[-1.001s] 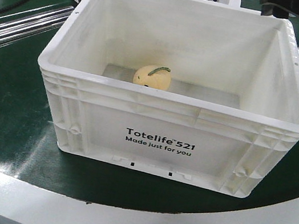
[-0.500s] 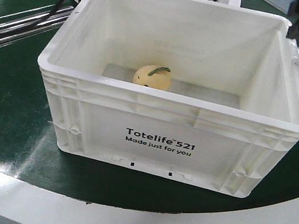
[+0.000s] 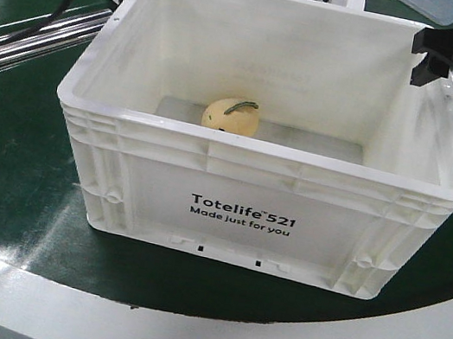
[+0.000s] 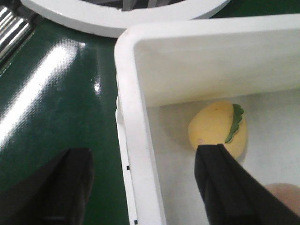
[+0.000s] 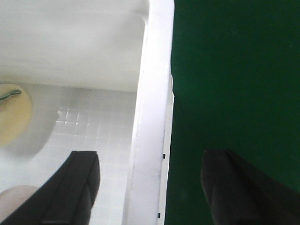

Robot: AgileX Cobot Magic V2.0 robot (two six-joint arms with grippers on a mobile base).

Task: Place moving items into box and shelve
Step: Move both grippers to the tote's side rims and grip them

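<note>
Exterior front-facing view: nearest runs the curved white rim of a round glossy green table. On it stands the large white rectangular plastic crate printed "Totelife 521". On its floor lies the pale yellow rounded fruit with a thin green mark. The wrist views catch a pinkish rounded object nearer the front wall, cut off by the frame edge. Further back, the left gripper straddles the crate's left wall, jaws spread wide, one finger inside and one outside, holding nothing. The right gripper gapes likewise across the right wall. Beyond lie chrome rails and a white ring.
</note>
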